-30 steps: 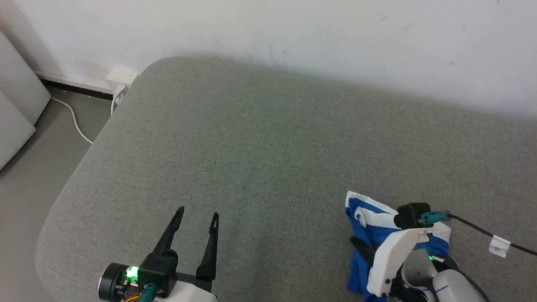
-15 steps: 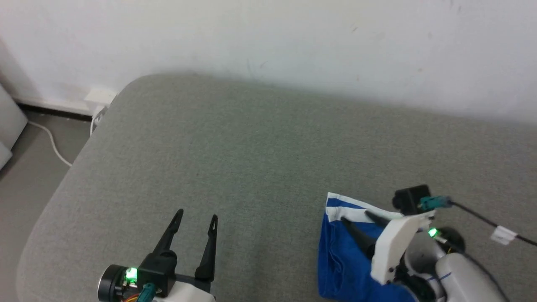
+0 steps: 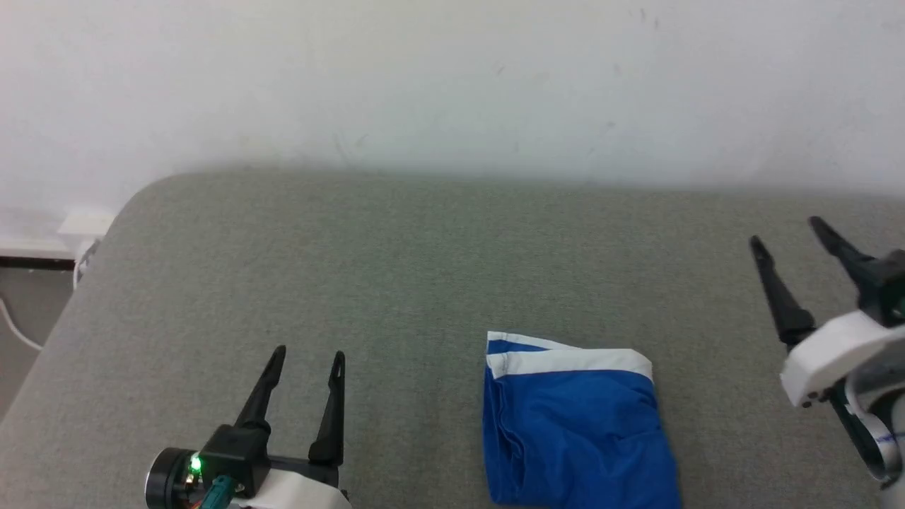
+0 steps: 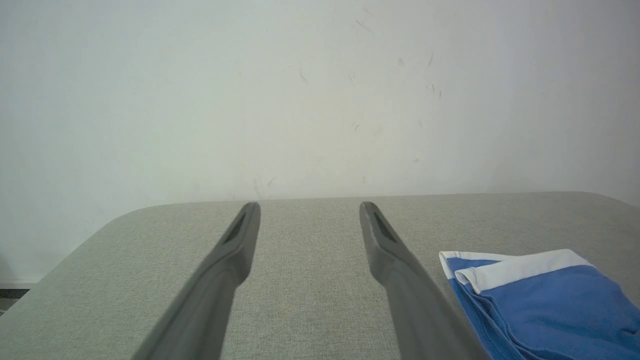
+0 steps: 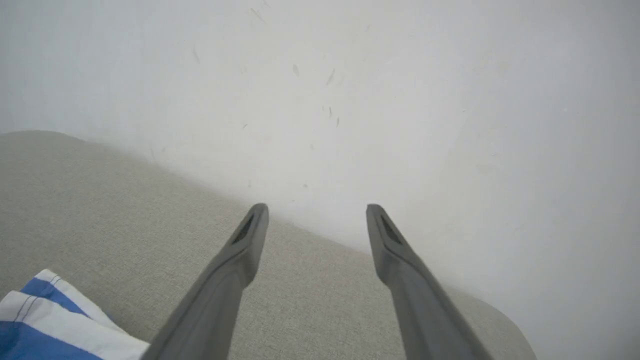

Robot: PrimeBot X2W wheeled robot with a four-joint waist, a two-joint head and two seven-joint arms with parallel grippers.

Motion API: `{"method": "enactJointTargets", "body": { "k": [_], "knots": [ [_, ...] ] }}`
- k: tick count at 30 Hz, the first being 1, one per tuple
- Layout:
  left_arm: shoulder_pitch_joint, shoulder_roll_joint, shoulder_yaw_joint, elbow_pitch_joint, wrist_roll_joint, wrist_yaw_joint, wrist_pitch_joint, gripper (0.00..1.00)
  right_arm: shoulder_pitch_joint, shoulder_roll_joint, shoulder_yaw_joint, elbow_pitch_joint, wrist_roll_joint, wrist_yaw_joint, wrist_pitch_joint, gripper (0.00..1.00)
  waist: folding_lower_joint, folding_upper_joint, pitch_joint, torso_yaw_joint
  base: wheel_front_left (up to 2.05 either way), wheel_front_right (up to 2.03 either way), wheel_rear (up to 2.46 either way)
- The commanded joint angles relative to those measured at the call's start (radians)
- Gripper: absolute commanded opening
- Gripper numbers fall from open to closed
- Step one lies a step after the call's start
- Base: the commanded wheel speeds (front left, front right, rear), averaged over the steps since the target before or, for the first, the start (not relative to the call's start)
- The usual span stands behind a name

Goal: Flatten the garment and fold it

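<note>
Blue garment lies loose between two open claws.

The garment (image 3: 573,424) rests as a compact rectangle on the grey fabric surface (image 3: 396,268), its white band at the far edge. It is to the right of the left claw (image 3: 309,353) and to the left of the right claw (image 3: 786,233). Both claws stand wide and empty.

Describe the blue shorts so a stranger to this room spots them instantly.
Find the wide grey fabric cushion below the white wall. On its near side, between the left claw and right claw, lie folded bright blue soft shorts with a white band along the far edge, vivid against the plain grey.
</note>
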Motion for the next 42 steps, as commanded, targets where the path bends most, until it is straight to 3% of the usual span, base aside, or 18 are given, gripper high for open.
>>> {"method": "enactJointTargets", "body": {
  "k": [1,6,13,21,24,28,35,42],
  "knots": [
    [0.002,-0.005,0.008,-0.006,-0.004,-0.005,-0.005,1.0,0.034,0.018,-0.028,-0.022,-0.014,-0.001,-0.035,1.0,0.0,0.0,0.003,-0.026,0.0,0.0,0.0],
    [-0.006,-0.008,0.022,-0.012,-0.004,-0.012,-0.005,1.0,0.111,0.077,-0.121,-0.09,-0.054,-0.001,-0.121,1.0,0.0,0.0,0.014,-0.035,0.0,0.0,0.0],
    [-0.004,-0.014,0.033,-0.015,0.001,-0.018,-0.005,1.0,0.268,0.243,-0.213,-0.187,-0.053,-0.001,-0.216,1.0,0.0,0.0,0.03,-0.039,0.0,0.0,0.0],
    [-0.009,-0.013,0.025,0.0,0.035,-0.019,-0.005,1.0,0.367,0.295,-0.2,-0.195,-0.076,-0.001,-0.242,1.0,0.0,0.0,0.049,-0.048,0.0,0.0,0.0],
    [-0.02,-0.014,0.023,0.003,0.036,-0.024,-0.005,1.0,0.371,0.288,-0.179,-0.199,-0.078,-0.001,-0.216,1.0,0.0,0.0,0.065,-0.049,0.0,0.0,0.0],
    [-0.04,-0.016,0.012,0.003,0.039,-0.026,-0.005,1.0,0.381,0.233,-0.132,-0.21,-0.046,-0.001,-0.093,1.0,0.0,0.0,0.095,-0.041,0.0,0.0,0.0],
    [-0.065,-0.023,-0.009,0.01,0.031,-0.021,-0.005,1.0,0.344,0.09,-0.007,-0.226,0.189,-0.001,0.179,1.0,0.0,0.0,0.164,-0.019,0.0,0.0,0.0],
    [-0.109,-0.027,-0.039,0.017,0.03,-0.023,-0.005,1.0,0.252,0.062,0.059,-0.168,0.374,-0.001,0.376,1.0,0.0,0.0,0.228,0.026,0.0,0.0,0.0]
  ]
}}
